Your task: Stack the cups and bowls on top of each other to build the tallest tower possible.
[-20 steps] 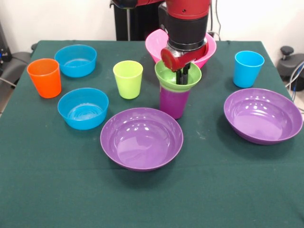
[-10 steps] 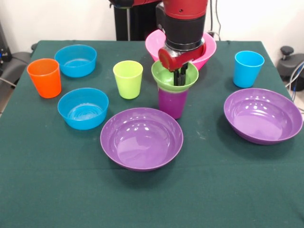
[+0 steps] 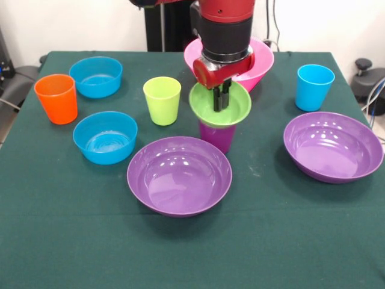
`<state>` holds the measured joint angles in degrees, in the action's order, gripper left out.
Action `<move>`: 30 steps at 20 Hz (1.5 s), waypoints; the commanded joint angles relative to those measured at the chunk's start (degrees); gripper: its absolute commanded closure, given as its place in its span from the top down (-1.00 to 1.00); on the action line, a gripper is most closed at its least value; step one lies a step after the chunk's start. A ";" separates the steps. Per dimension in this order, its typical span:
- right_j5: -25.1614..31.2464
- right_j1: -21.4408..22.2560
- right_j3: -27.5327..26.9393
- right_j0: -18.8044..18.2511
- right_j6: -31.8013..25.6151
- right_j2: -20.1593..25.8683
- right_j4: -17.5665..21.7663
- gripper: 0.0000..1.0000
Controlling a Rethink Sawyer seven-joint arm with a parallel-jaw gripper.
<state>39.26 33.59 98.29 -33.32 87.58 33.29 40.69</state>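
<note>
Item: green bowl (image 3: 220, 103), with the closed gripper (image 3: 219, 101) inside it, tilted over the purple cup (image 3: 217, 135) at table centre. Purple bowl (image 3: 179, 175) at 7 o'clock of the cup. Step, seemingly: repositioning the bowl.

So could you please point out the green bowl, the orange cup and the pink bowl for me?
green bowl (image 3: 234, 109): front view, on its inner wall, right of the gripper.
orange cup (image 3: 58, 102): front view, on its outer side.
pink bowl (image 3: 260, 63): front view, on its right wall.
</note>
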 commanded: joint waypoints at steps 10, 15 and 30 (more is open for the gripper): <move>12.02 14.53 9.96 -0.40 -9.51 4.18 -5.31 -1.00; 16.64 22.47 13.11 -1.13 -11.48 6.03 -10.18 -1.00; 15.72 17.46 4.82 -9.37 -19.66 10.46 -3.78 -1.00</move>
<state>54.00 57.03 105.79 -40.70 87.57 40.88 31.28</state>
